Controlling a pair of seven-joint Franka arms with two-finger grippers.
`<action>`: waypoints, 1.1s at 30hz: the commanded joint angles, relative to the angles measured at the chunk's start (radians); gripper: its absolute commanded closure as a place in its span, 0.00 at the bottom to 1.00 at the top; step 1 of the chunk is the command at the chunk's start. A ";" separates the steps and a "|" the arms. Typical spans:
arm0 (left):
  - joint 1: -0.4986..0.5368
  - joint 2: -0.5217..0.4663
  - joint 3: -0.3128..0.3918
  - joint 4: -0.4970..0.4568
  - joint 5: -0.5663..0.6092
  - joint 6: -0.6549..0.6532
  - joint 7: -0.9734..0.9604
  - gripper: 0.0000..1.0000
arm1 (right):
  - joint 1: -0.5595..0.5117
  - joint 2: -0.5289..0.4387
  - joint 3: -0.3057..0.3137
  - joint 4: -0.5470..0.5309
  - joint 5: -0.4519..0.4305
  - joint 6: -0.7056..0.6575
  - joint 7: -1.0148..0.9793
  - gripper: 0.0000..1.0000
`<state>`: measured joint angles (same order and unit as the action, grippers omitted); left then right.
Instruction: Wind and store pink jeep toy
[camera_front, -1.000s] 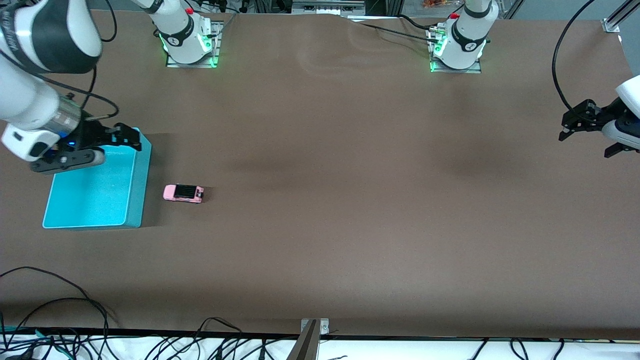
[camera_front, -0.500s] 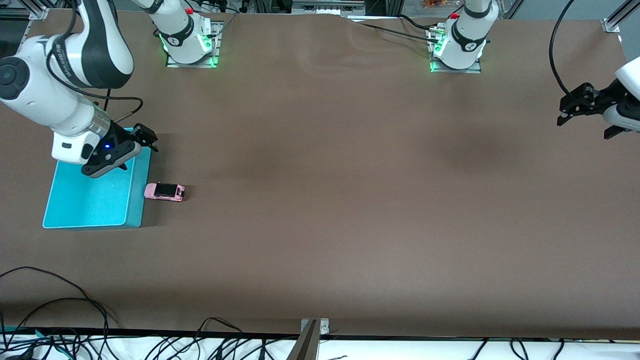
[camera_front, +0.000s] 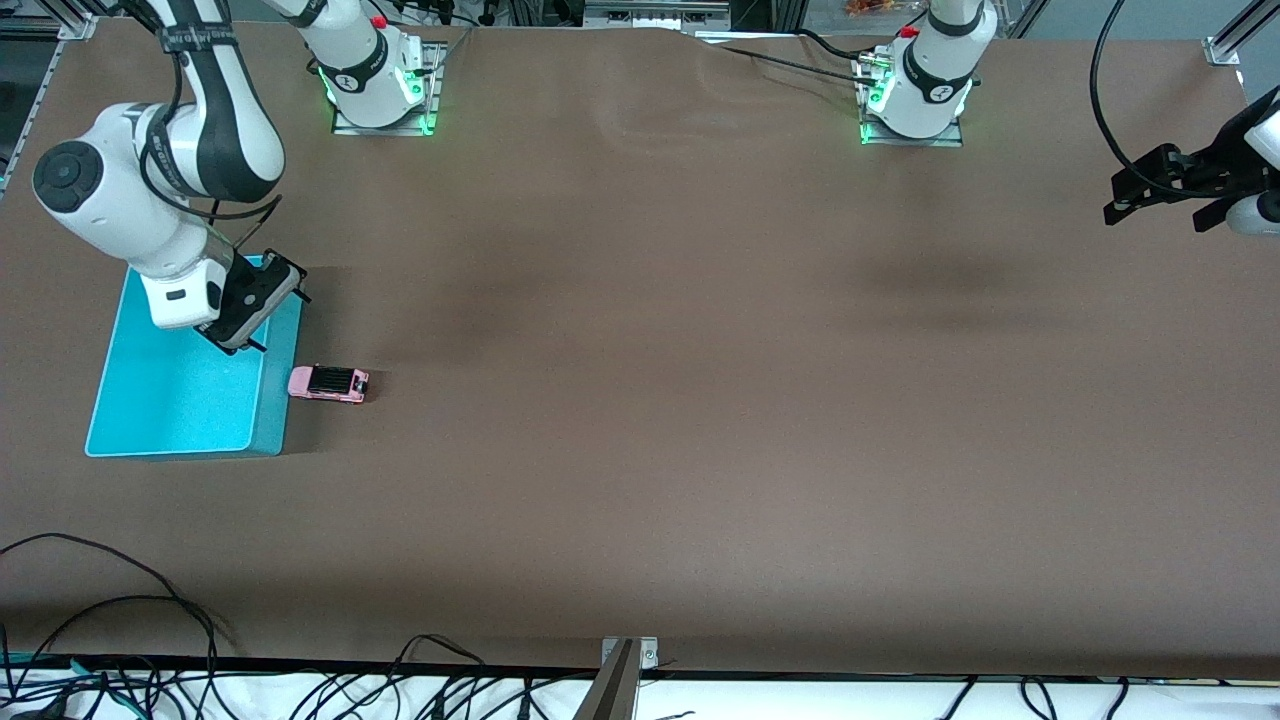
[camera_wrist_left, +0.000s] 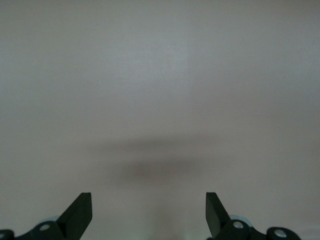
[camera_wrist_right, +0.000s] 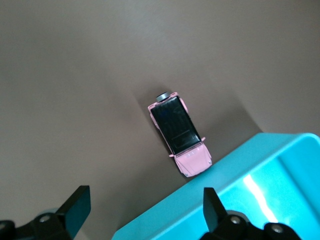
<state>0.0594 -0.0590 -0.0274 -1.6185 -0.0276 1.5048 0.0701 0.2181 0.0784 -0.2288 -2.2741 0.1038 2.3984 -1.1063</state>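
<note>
The pink jeep toy (camera_front: 329, 384) stands on the brown table, its pink nose up against the outer wall of the turquoise bin (camera_front: 180, 400), on the side toward the left arm's end. In the right wrist view the jeep (camera_wrist_right: 178, 134) shows its black roof and lies ahead of the fingers, beside the bin's rim (camera_wrist_right: 260, 190). My right gripper (camera_front: 262, 305) (camera_wrist_right: 144, 205) hangs open over the bin's edge, holding nothing. My left gripper (camera_front: 1158, 205) (camera_wrist_left: 149, 207) is open and empty over bare table at the left arm's end.
The two arm bases (camera_front: 380, 80) (camera_front: 915, 90) stand along the table's edge farthest from the front camera. Cables (camera_front: 120, 620) lie past the edge nearest that camera. A metal bracket (camera_front: 628, 660) sits at that edge's middle.
The jeep rolled toward the bin and stopped against it. My right arm swung round so that its gripper points down at the bin's edge. My left gripper drifted toward the bases' side.
</note>
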 joint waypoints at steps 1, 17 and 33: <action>-0.009 -0.027 0.003 0.008 -0.018 -0.029 -0.041 0.00 | -0.025 0.108 0.000 0.059 0.198 0.018 -0.291 0.00; -0.010 -0.038 -0.026 0.048 -0.009 -0.080 -0.039 0.00 | -0.017 0.274 0.002 0.179 0.344 0.011 -0.544 0.00; -0.001 -0.016 -0.032 0.051 -0.006 -0.075 -0.038 0.00 | -0.008 0.377 0.008 0.252 0.350 0.021 -0.561 0.00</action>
<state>0.0514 -0.0987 -0.0596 -1.5976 -0.0285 1.4491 0.0440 0.2074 0.4223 -0.2213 -2.0554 0.4226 2.4155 -1.6329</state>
